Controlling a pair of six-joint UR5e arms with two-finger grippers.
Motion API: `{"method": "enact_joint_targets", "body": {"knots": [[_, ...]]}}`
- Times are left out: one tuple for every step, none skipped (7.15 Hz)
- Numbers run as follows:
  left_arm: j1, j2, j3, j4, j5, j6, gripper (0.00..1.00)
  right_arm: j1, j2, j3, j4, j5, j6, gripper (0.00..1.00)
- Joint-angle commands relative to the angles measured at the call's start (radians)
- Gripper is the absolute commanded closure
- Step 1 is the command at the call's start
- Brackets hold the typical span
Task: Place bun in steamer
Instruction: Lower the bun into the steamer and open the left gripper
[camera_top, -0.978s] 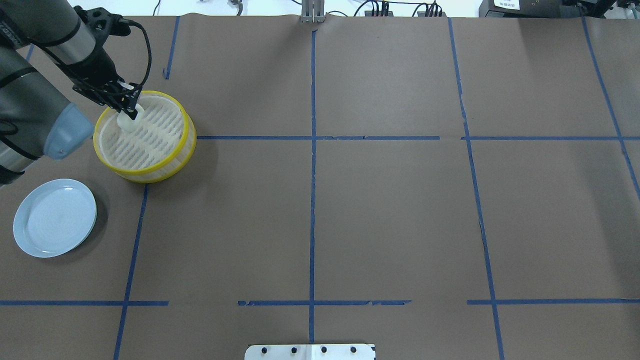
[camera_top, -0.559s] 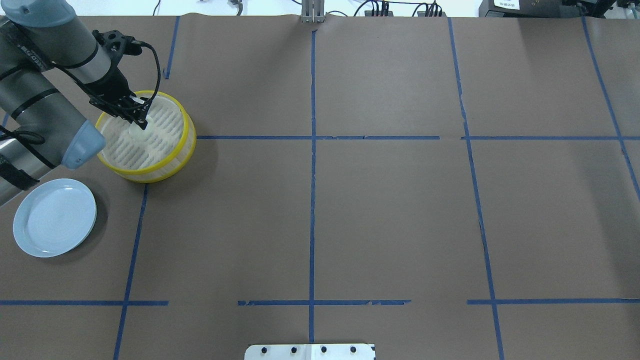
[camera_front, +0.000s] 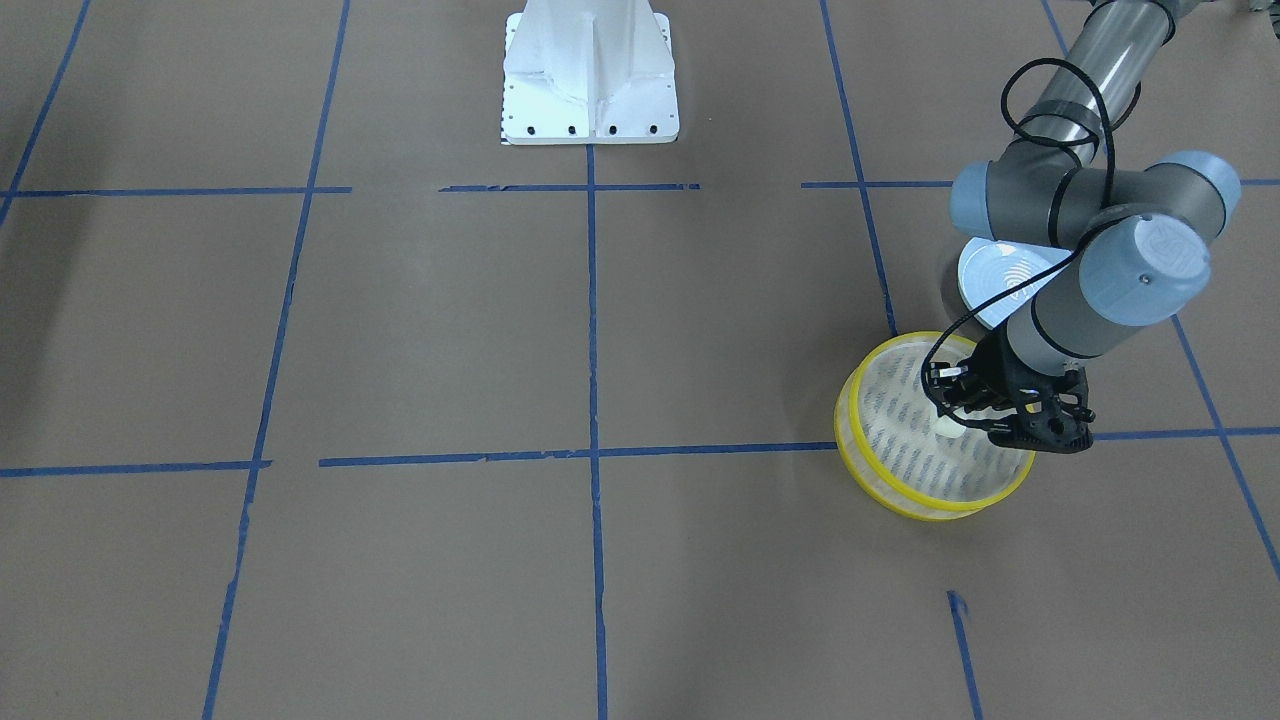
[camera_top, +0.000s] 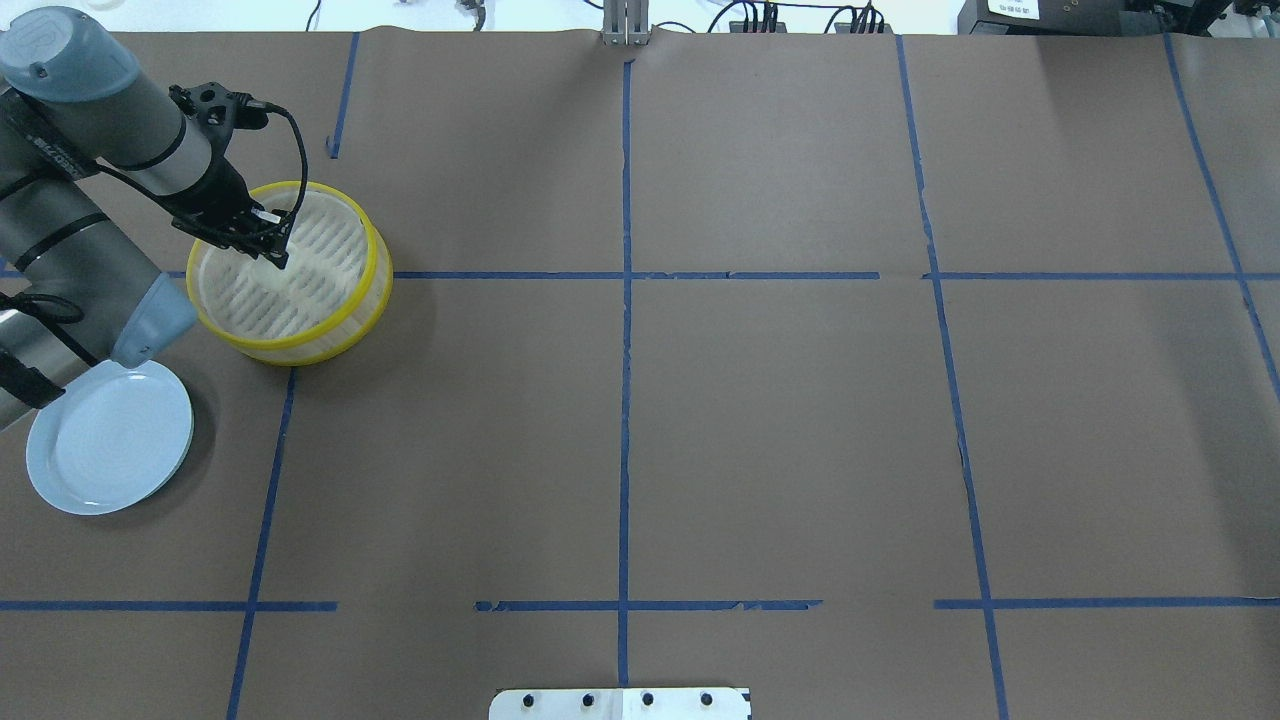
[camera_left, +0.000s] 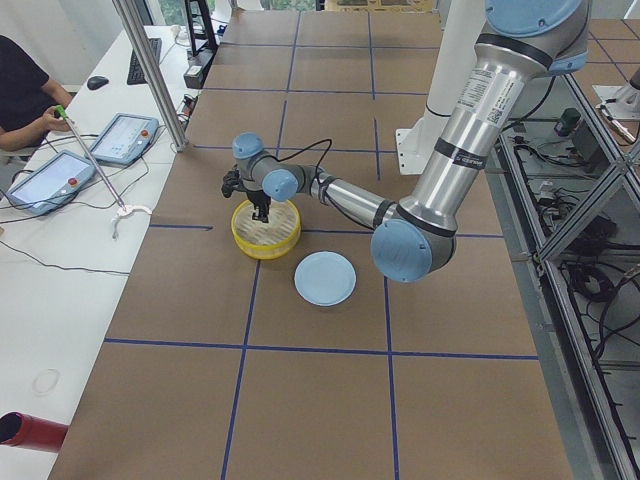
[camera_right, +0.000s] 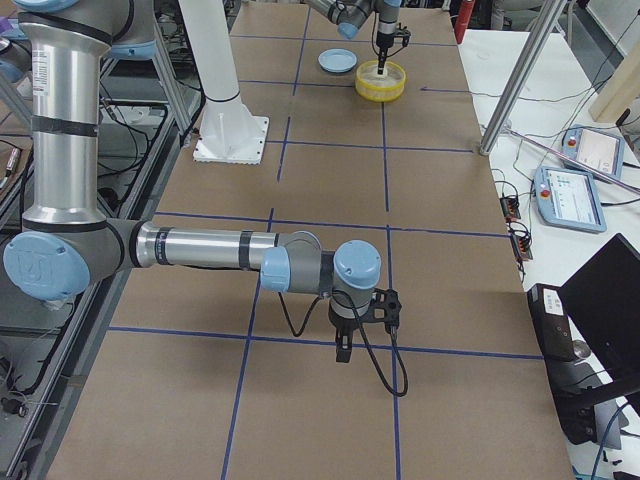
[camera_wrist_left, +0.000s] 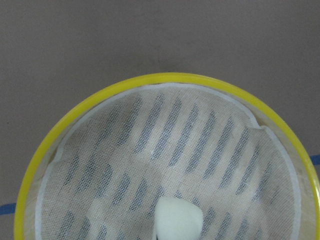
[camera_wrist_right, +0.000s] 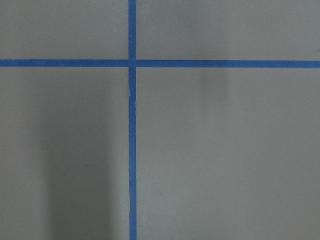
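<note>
On the worktop (camera_top: 780, 420), the steamer (camera_wrist_left: 165, 78) has our left hand (camera_top: 274, 254) down inside it; we cannot tell whether it is gripping or has let go. The bun (camera_wrist_left: 177, 220) appears to rest on the lined floor, so only release and retreat seem left.

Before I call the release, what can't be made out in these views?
Bun: cut off by the left wrist view's bottom edge; contact with the steamer floor is unclear.
Left gripper: hides the bun overhead; open or shut is too small to tell.
Right gripper: shows only in the right side view, empty; open or shut is too small to judge.
</note>
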Motion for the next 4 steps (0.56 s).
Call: {"method": "enact_joint_targets", "body": {"knots": [[0.020, 0.003, 0.000, -0.011, 0.004, -0.029, 0.67, -0.001, 0.000, 0.000, 0.000, 0.000, 0.000, 0.00], [0.022, 0.003, 0.000, -0.011, 0.004, -0.032, 0.63, 0.000, 0.000, 0.000, 0.000, 0.000, 0.000, 0.00], [0.022, 0.003, 0.000, -0.011, 0.004, -0.032, 0.57, 0.000, 0.000, 0.000, 0.000, 0.000, 0.000, 0.00], [0.022, 0.004, 0.000, -0.011, 0.004, -0.030, 0.49, 0.000, 0.000, 0.000, 0.000, 0.000, 0.000, 0.00]]}}
